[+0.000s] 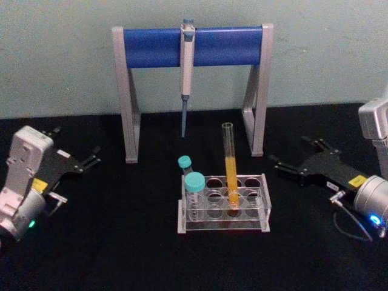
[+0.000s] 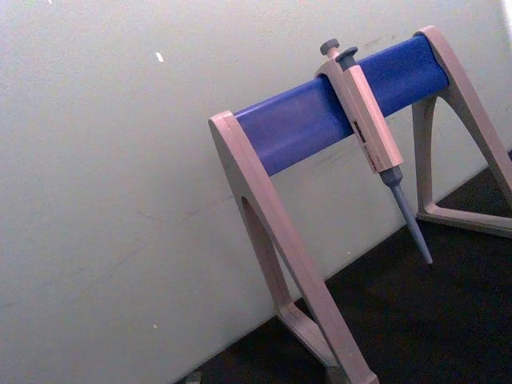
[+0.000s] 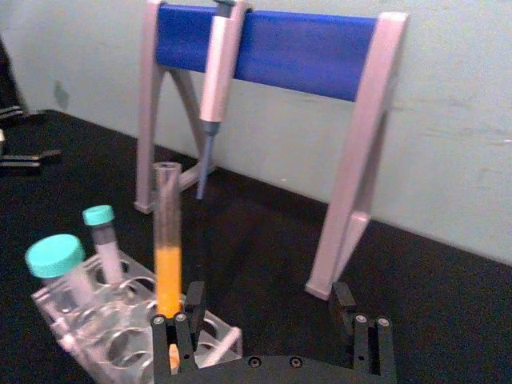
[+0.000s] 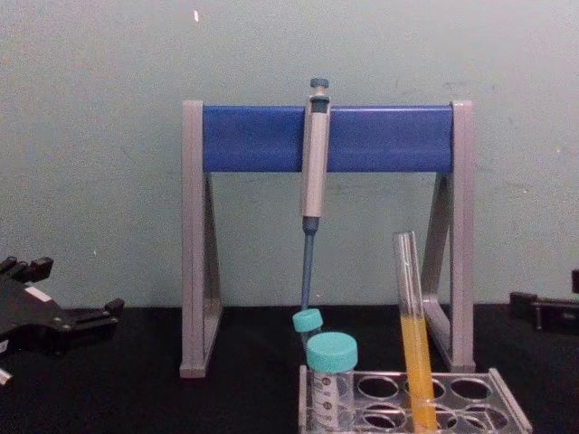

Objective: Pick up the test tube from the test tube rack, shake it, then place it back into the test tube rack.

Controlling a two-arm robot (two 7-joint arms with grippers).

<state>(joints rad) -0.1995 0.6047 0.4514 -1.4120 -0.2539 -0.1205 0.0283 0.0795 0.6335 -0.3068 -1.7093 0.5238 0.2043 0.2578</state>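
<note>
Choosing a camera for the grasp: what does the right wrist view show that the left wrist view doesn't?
Right wrist view: the test tube standing in the test tube rack, two teal-capped tubes, the open right end effector. Left wrist view: the pipette's plunger knob. Both: the pipette stand, pipette, wall.

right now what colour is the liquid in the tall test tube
Orange-yellow, filling the lower half of the test tube; clearest in the head view.
</note>
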